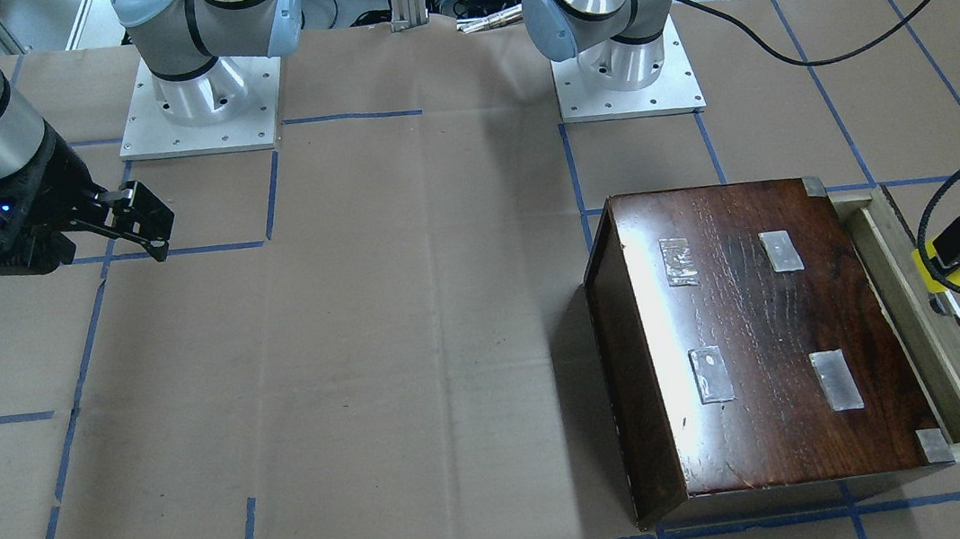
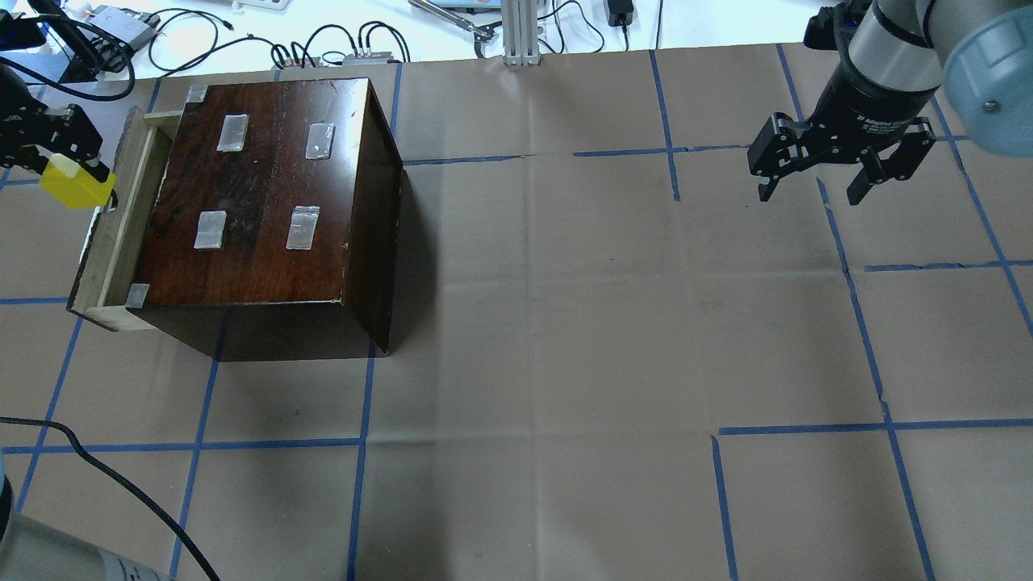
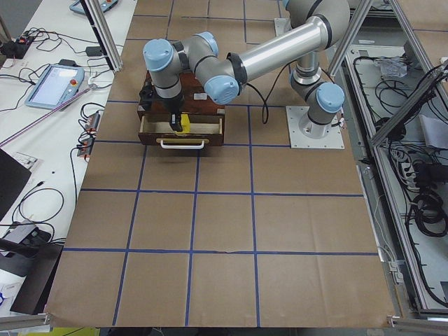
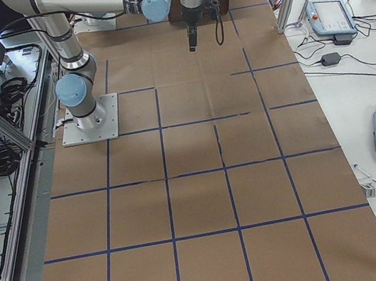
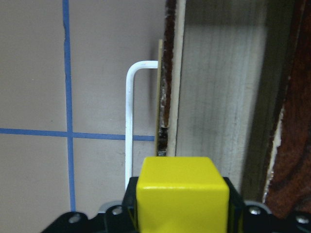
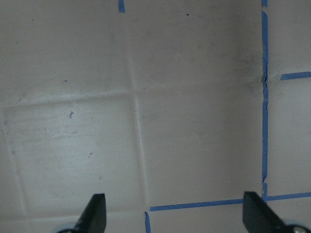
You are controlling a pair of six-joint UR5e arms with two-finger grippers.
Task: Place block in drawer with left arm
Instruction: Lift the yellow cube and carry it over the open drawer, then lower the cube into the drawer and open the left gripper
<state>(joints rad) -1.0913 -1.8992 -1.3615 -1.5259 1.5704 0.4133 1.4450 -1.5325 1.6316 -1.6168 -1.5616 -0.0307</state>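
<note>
Left wrist-mounted view: the block point(image 5: 182, 194) sits clamped between the fingers of the left gripper point(image 2: 73, 165). It is held above the drawer point(image 5: 218, 97), over its front panel rather than squarely over its pale floor. By my reading it is kept high so it clears that panel and the white handle point(image 5: 130, 126) before release. The drawer stands pulled out of the dark box point(image 2: 266, 186), leaving a narrow slot to aim for. The right gripper point(image 2: 809, 194) hangs with its jaws spread and empty, well apart from the drawer, likely parked out of the way.
</note>
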